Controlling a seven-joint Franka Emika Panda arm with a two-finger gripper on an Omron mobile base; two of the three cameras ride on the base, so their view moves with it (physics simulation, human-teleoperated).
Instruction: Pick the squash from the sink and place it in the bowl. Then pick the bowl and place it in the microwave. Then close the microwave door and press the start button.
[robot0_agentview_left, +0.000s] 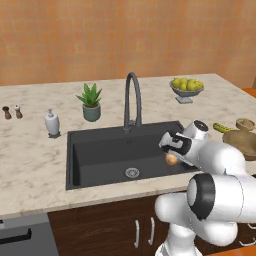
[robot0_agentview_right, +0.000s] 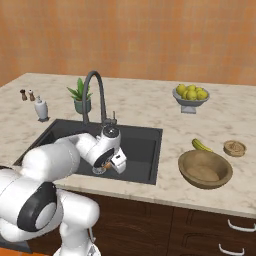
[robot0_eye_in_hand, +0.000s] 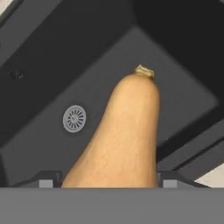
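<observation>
A: So, where is the squash (robot0_eye_in_hand: 124, 131) right now?

B: It sits between the fingers of the gripper (robot0_eye_in_hand: 109, 180), over the black sink (robot0_agentview_left: 100, 155). In the hand view the tan body runs up from between the two dark fingertips (robot0_eye_in_hand: 47, 178), with its stem end pointing away toward the far wall of the basin.

A: Is the gripper closed on it?

B: Yes, the fingers sit tight against both sides of the squash. From the left base view just a small orange-tan patch shows under the hand, above the right part of the basin.

A: And the drain?

B: The round steel drain (robot0_eye_in_hand: 74, 118) lies on the sink floor, off to the left of the squash in the hand view and apart from it. I cannot tell whether the squash touches the floor.

A: Where is the bowl?

B: The wide wooden bowl (robot0_agentview_right: 205, 169) stands on the marble counter (robot0_agentview_right: 150, 107) to the right of the sink, well apart from the gripper. A yellow-green fruit (robot0_agentview_right: 201, 145) lies just behind it, and a small round wooden piece (robot0_agentview_right: 234, 147) sits near its far right.

A: Anything else nearby?

B: The dark curved faucet (robot0_agentview_right: 96, 95) rises behind the basin. A potted plant (robot0_agentview_right: 80, 96) and a white soap bottle (robot0_agentview_right: 41, 109) stand to its left, and a grey footed bowl of fruit (robot0_agentview_right: 190, 96) stands at the back right.
</observation>
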